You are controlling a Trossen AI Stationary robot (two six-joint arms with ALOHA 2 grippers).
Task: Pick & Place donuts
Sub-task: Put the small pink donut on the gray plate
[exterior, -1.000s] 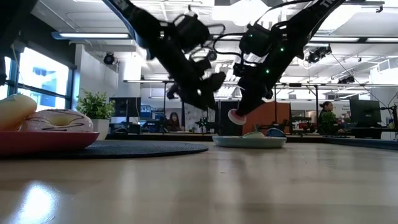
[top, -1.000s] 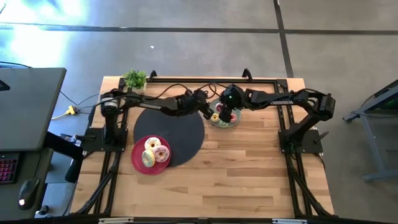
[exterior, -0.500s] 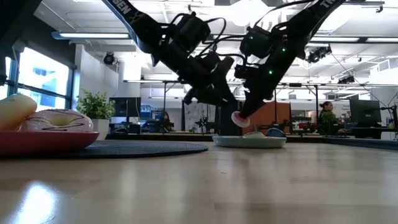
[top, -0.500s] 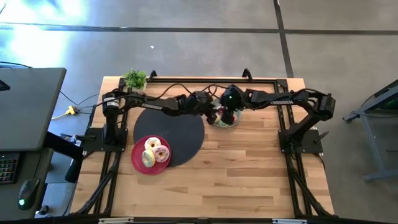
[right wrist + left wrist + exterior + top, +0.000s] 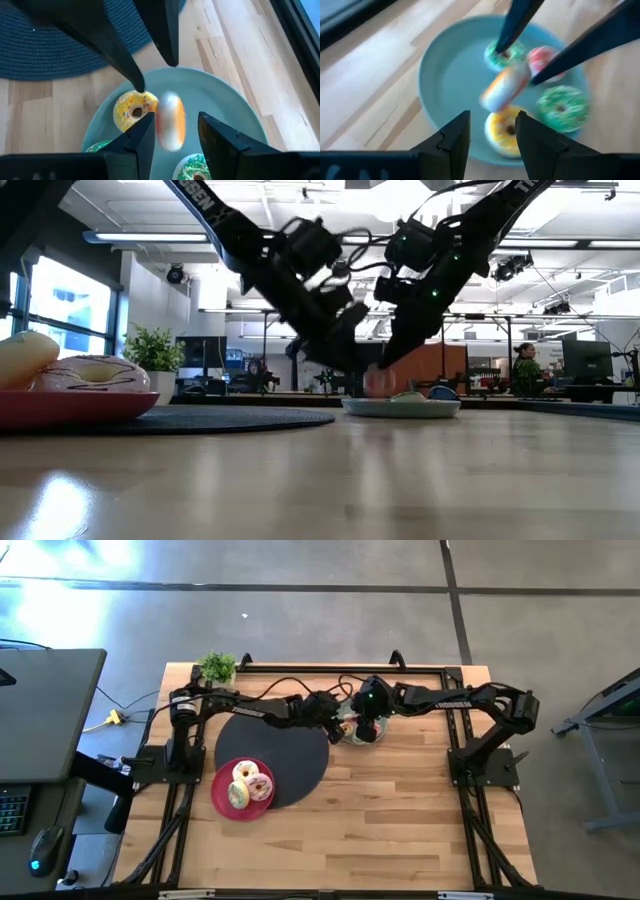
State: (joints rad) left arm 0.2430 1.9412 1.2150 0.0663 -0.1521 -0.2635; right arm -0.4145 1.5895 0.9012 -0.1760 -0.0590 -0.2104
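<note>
On the wood table — sage plate, donuts.

Both my arms meet above the far plate; a small pink donut hangs there.

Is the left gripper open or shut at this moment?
Open. In the left wrist view, the left gripper has its two fingers standing apart, with nothing held between them, close to the pale plate.
</note>
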